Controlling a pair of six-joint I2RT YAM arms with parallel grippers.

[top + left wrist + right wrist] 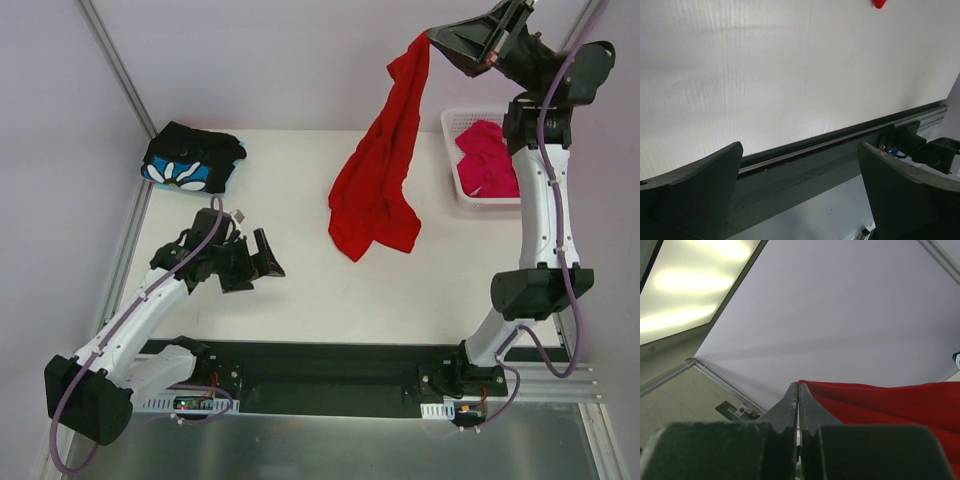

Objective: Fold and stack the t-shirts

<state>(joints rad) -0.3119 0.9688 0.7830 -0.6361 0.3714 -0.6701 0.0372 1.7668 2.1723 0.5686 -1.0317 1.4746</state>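
— Three t-shirts in the shot. Where does each one sit?

— The red t-shirt (385,170) hangs in the air over the middle of the table (290,290), pinched by one corner high at the far right. The black t-shirt (192,158), with its blue-and-white flower print, lies as a folded bundle at the far left corner of the table. The pink t-shirt (487,160) is heaped inside the white lattice basket (452,120) at the far right edge.

— Who holds the red one?

— The right gripper (432,38), raised well above the table. Its wrist view shows the two jaws pressed together with red cloth coming out from between them to the right.

— Does the cloth reach the table?

— It drapes down in a long twisted fall and widens at the bottom. From overhead I cannot tell whether the lower edge touches the surface or hangs just above it.

— And the other arm?

— The left gripper (255,265) sits low over the near left part of the table, jaws spread wide, nothing between them. Its own camera sees bare white tabletop, the dark rail along the table's near edge and a sliver of red at the top edge. It is well apart from the black bundle and from the red cloth.
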